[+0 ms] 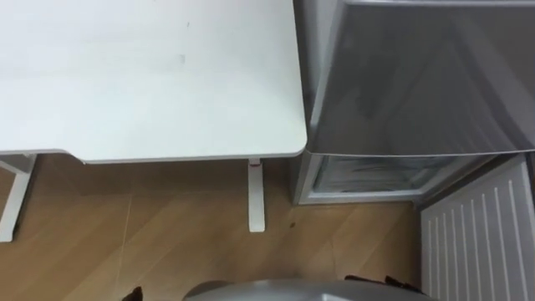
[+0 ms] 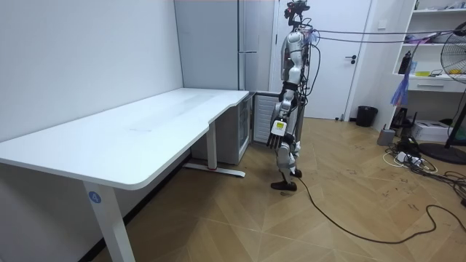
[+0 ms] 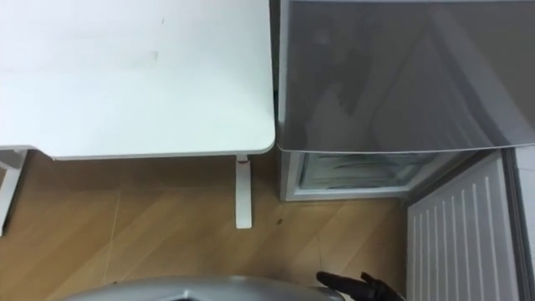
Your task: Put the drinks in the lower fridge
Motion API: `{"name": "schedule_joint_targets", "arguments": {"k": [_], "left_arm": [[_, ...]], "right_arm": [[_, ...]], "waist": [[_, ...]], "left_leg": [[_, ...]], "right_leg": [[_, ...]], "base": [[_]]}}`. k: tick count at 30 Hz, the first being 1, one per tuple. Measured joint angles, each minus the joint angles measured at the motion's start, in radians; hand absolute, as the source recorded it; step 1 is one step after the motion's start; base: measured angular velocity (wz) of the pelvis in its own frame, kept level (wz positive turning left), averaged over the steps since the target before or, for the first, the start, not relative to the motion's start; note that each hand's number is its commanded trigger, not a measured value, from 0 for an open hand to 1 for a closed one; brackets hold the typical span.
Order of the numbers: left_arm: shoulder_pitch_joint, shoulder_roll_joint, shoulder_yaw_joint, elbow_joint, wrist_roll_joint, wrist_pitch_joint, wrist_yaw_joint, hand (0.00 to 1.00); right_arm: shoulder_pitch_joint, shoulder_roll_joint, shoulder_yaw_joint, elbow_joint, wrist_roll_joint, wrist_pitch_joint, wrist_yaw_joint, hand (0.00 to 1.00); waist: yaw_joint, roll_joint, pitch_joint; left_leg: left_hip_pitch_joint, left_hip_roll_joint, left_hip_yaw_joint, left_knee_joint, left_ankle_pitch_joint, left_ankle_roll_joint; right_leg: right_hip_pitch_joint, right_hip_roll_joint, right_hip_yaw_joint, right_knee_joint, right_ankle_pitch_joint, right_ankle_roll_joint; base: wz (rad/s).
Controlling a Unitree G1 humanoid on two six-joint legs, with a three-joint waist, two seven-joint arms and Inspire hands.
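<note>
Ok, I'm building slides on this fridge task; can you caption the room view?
Humanoid robot stands before the grey fridge, lower compartment open, at the far end of a long white desk.

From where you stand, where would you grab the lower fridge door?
Probably the free edge nearest you, reached from the left: the door stands open toward you on the right, ribbed inner face turned left, hinged at the fridge.

Robot by the fridge (image 2: 234, 65)
It stands upright on the wood floor (image 2: 328, 211), near the white desk (image 2: 145, 127)'s far end.
</note>
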Motion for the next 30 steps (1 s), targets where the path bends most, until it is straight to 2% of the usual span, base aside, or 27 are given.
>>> {"name": "schedule_joint_targets", "arguments": {"k": [6, 11, 14, 17, 19, 21, 23, 24, 26, 28, 29, 30], "left_arm": [[-0.020, 0.001, -0.002, 0.000, 0.020, 0.007, -0.006, 0.00], [-0.037, 0.001, -0.003, -0.001, 0.030, 0.019, -0.007, 0.00], [-0.044, 0.001, -0.002, 0.000, 0.045, 0.018, -0.007, 0.00], [-0.045, 0.001, -0.002, -0.001, 0.097, 0.018, -0.007, 0.00], [-0.049, 0.005, -0.004, -0.002, 0.097, 0.017, -0.007, 0.00], [-0.048, 0.009, -0.004, -0.009, 0.096, 0.017, -0.004, 0.00], [-0.038, 0.009, -0.001, -0.024, 0.099, 0.015, 0.001, 0.00], [-0.031, 0.010, 0.000, -0.035, 0.099, 0.015, 0.005, 0.00], [-0.014, 0.010, 0.016, -0.051, 0.099, 0.005, 0.005, 0.00], [0.010, 0.010, 0.042, -0.050, 0.099, 0.002, 0.014, 0.00], [0.011, 0.011, 0.043, -0.051, 0.099, 0.002, 0.019, 0.00], [0.011, 0.013, 0.046, -0.055, 0.099, 0.002, 0.023, 0.00]], "right_arm": [[-0.017, 0.000, -0.002, -0.010, -0.039, 0.017, -0.034, 0.00], [-0.031, -0.003, -0.001, -0.087, -0.188, 0.028, -0.077, 0.00], [-0.028, -0.006, -0.021, -0.188, -0.306, 0.035, -0.115, 0.00], [-0.012, -0.011, -0.047, -0.403, -0.419, 0.034, -0.160, 0.00], [-0.010, -0.023, -0.050, -0.571, -0.463, 0.017, -0.191, 0.00], [-0.012, -0.045, -0.060, -0.644, -0.488, 0.003, -0.226, 0.00], [0.010, -0.051, -0.100, -0.772, -0.525, 0.010, -0.260, 0.00], [0.025, -0.052, -0.131, -0.823, -0.545, 0.032, -0.286, 0.00], [0.079, -0.045, -0.174, -0.937, -0.588, 0.035, -0.332, 0.00], [0.098, -0.048, -0.220, -1.115, -0.615, 0.026, -0.406, 0.00], [0.098, -0.050, -0.235, -1.147, -0.615, 0.015, -0.430, 0.00], [0.096, -0.057, -0.267, -1.187, -0.615, -0.014, -0.477, 0.00]], "waist": [[-0.004, 0.001, 0.0008], [-0.004, 0.001, 0.0014], [-0.014, -0.004, -0.0013], [-0.031, -0.003, 0.0025], [-0.039, -0.007, 0.0022], [-0.041, -0.013, -0.0006], [-0.044, -0.018, -0.0017], [-0.047, -0.016, -0.0036], [-0.054, -0.023, -0.0033], [-0.080, -0.027, -0.0023], [-0.084, -0.028, -0.0027], [-0.085, -0.034, -0.0052]], "left_leg": [[0.001, 0.001, 0.001, 0.003, 0.000, 0.001], [0.001, 0.004, 0.004, -0.001, 0.001, 0.002], [0.004, 0.003, 0.004, -0.002, 0.002, 0.003], [0.014, 0.001, 0.010, -0.012, 0.008, 0.005], [0.017, 0.003, 0.022, -0.018, 0.009, 0.004], [0.017, 0.001, 0.022, -0.018, 0.009, 0.004], [0.019, 0.001, 0.031, -0.024, 0.009, 0.005], [0.018, 0.000, 0.032, -0.025, 0.010, 0.005], [0.019, -0.001, 0.033, -0.034, 0.011, 0.006], [0.019, 0.000, 0.044, -0.042, 0.012, 0.005], [0.019, 0.000, 0.048, -0.042, 0.012, 0.005], [0.021, 0.000, 0.054, -0.042, 0.012, 0.005]], "right_leg": [[0.002, 0.001, 0.004, -0.001, 0.007, 0.001], [-0.001, 0.006, 0.022, 0.001, 0.010, -0.001], [-0.002, 0.007, 0.034, 0.002, 0.011, -0.002], [-0.003, 0.006, 0.050, 0.002, 0.011, -0.002], [-0.007, 0.008, 0.062, 0.003, 0.011, -0.003], [-0.006, 0.007, 0.064, 0.003, 0.012, -0.002], [-0.012, 0.007, 0.083, 0.003, 0.012, -0.002], [-0.014, 0.007, 0.086, 0.002, 0.012, -0.002], [-0.019, 0.007, 0.088, 0.002, 0.012, -0.002], [-0.030, 0.007, 0.101, 0.002, 0.012, -0.002], [-0.031, 0.007, 0.104, 0.002, 0.012, -0.001], [-0.032, 0.008, 0.114, 0.002, 0.013, -0.001]], "base": [[-0.01], [-0.05], [-0.03], [-0.10], [-0.14], [0.00], [-0.04], [-0.06], [-0.09], [-0.22], [-0.19], [-0.14]]}}
